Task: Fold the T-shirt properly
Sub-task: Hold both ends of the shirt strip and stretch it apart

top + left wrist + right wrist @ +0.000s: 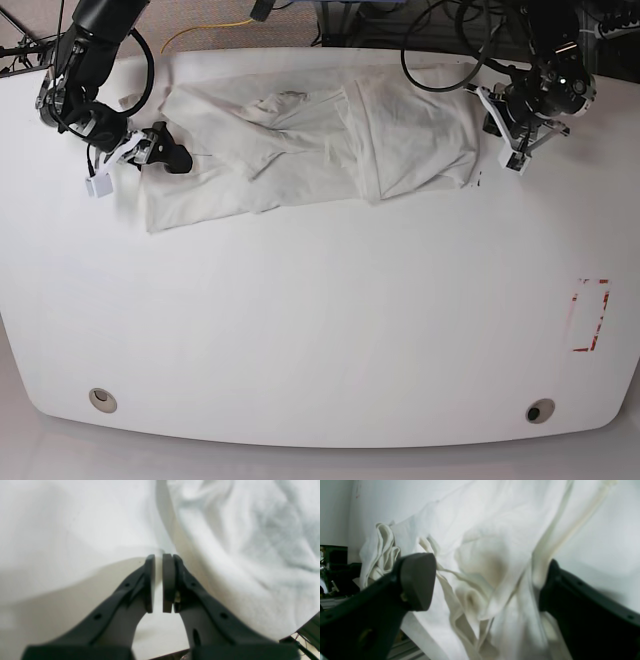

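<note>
Currently, we record the scene as follows, taking the T-shirt as the landmark for every position.

T-shirt (310, 140): we see it lying crumpled and stretched out sideways on the far half of the white table (320, 330). The cloth is cream-white, bunched in folds, with one thick fold running across its middle. We cannot see any print from these views.

Right gripper (180, 160): in the base view it sits at the shirt's left end, touching the cloth edge. In the right wrist view we see its fingers (416, 581) standing wide apart, with loose folds and a hem of the shirt (495, 555) hanging between them. The far finger lies against the cloth; we cannot tell whether the near one touches it. Nothing is clamped.

Left gripper (492, 122): in the base view it sits just beside the shirt's right end. In the left wrist view its fingers (170, 582) are drawn almost together, leaving only a narrow slit. We see the shirt (237, 555) heaped right of them and the bare table (62, 542) left of them. We cannot tell whether a thin edge of cloth is pinched at the tips.

Red rectangle mark (589, 315): on the table, well apart from the shirt, toward the near right side.

Round holes (101, 399): near the table's front edge, well apart from the shirt.
</note>
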`<move>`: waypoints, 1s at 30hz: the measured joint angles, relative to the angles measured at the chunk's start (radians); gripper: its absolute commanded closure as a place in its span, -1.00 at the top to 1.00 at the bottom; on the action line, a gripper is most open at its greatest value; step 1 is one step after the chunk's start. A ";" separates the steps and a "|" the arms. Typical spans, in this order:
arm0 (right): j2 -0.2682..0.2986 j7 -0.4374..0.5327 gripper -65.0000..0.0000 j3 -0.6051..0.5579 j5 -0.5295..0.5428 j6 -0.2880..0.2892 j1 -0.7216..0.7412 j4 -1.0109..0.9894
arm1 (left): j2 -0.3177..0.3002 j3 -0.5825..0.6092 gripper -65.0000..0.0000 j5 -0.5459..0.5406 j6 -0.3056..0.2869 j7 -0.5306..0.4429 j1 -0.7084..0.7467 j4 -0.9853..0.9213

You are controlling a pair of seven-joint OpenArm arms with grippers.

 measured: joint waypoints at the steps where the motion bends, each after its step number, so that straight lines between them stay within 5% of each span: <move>1: -0.003 0.000 0.66 0.000 0.000 0.000 -0.001 0.006 | 0.001 0.000 -0.87 0.002 0.000 0.000 -0.008 -0.001; 8: -0.011 0.013 0.63 -0.049 0.011 0.003 -0.018 0.017 | 0.001 0.002 -0.87 0.000 0.000 -0.012 -0.042 -0.010; 16: -0.014 -0.004 -0.43 -0.058 -0.014 0.003 -0.029 0.014 | 0.003 0.003 -0.87 0.000 0.000 -0.001 -0.103 -0.068; 25: -0.016 -0.011 -0.52 -0.060 -0.020 0.000 -0.032 0.010 | -0.006 0.000 -0.87 -0.129 0.000 0.181 -0.116 0.055; 30: -0.016 -0.012 -0.84 -0.060 -0.028 -0.001 -0.030 0.010 | -0.005 0.000 -0.87 -0.157 0.000 0.196 -0.104 0.054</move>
